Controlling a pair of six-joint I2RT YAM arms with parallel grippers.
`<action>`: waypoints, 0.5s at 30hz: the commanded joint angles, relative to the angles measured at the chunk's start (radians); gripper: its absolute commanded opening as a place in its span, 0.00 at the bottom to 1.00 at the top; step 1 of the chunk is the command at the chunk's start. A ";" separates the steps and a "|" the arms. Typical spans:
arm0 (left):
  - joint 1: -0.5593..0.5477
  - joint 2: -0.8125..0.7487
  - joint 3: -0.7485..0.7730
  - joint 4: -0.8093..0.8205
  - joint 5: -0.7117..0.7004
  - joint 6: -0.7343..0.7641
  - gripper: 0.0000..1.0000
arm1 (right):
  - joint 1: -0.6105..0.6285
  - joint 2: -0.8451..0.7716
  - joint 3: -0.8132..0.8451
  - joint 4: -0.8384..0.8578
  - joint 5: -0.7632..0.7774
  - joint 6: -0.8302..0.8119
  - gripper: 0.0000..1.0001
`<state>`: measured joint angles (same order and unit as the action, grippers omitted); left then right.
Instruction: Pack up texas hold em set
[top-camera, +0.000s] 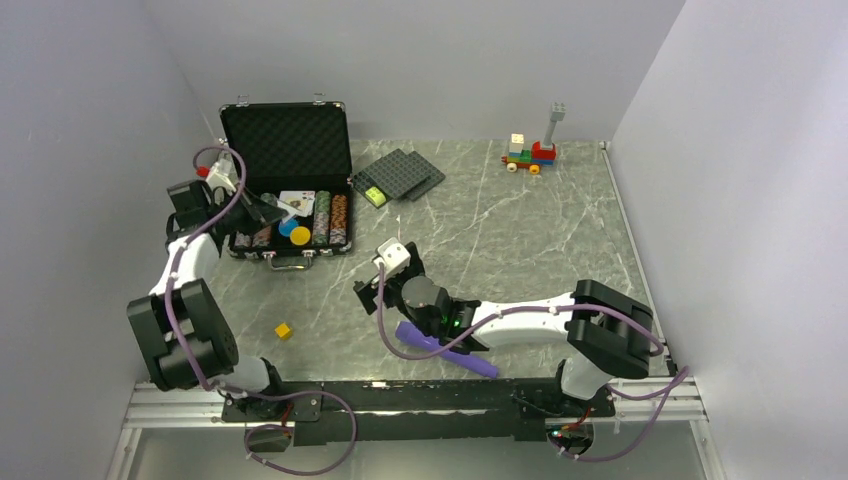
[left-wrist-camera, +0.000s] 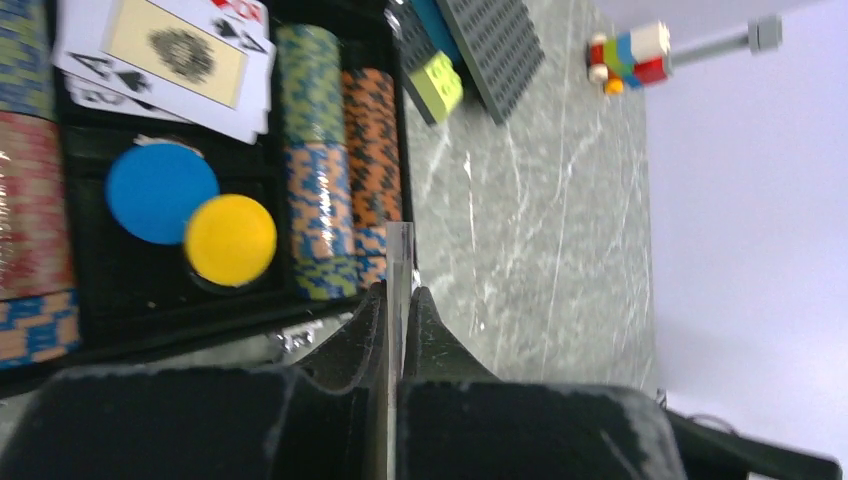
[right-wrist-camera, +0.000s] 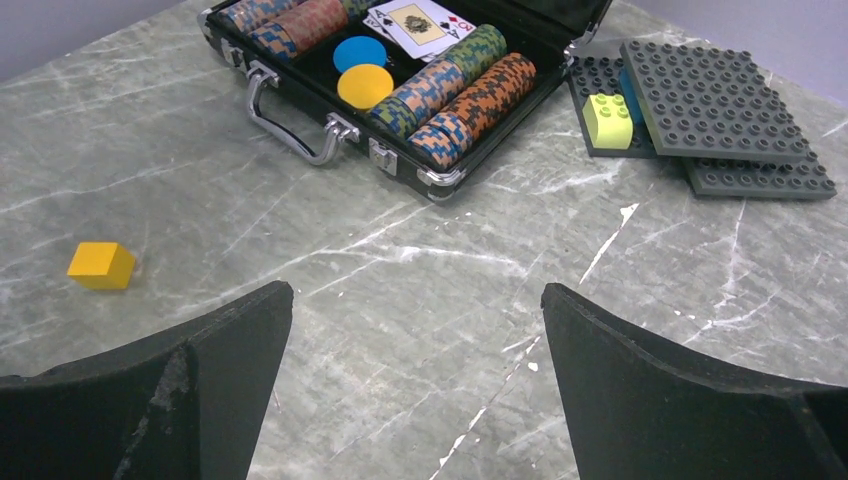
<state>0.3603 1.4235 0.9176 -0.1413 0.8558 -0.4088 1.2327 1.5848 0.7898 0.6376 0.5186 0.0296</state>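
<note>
At the far left of the bench (top-camera: 520, 250) the black case (top-camera: 285, 140) of the poker set lies open, its foam-lined lid standing upright at the back and its silver handle (right-wrist-camera: 290, 135) facing my side. Inside the case I see playing cards (left-wrist-camera: 180, 55) fanned face up toward the lid side, a blue disc (left-wrist-camera: 160, 190) and a yellow disc (left-wrist-camera: 230, 238) touching each other in the middle compartment, and striped chip stacks (right-wrist-camera: 470, 95) lying in rows along the case's right wall, with more chips along its left wall. My left end effector (left-wrist-camera: 400, 295) hangs over the case about midway between its front rim and lid with its jaws pressed together; a thin pale sliver shows between the tips, and I cannot tell what it is. My right end effector (right-wrist-camera: 415, 295) sits in front of the case and off to its right, pointing toward it, jaws spread wide with nothing between them. A small yellow cube (right-wrist-camera: 100, 265) rests on the bench in front of the case, well apart from it. Just to the right of the case lie dark grey studded plates (right-wrist-camera: 715, 100) with a lime brick (right-wrist-camera: 607, 120) on them. A purple cylinder (top-camera: 445, 350) lies well in front of the case, under the right arm, and a toy train (top-camera: 528, 153) stands far to the case's right.
</note>
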 joint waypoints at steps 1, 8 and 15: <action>0.019 0.084 0.068 0.130 -0.076 -0.084 0.00 | -0.005 -0.047 -0.012 0.045 -0.020 0.025 1.00; 0.018 0.255 0.154 0.248 -0.099 -0.149 0.00 | -0.009 -0.077 -0.028 0.025 0.009 0.047 1.00; -0.029 0.393 0.251 0.224 -0.130 -0.108 0.00 | -0.016 -0.059 -0.016 -0.001 0.003 0.066 1.00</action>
<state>0.3656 1.7710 1.0973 0.0452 0.7418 -0.5354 1.2224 1.5414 0.7673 0.6308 0.5156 0.0692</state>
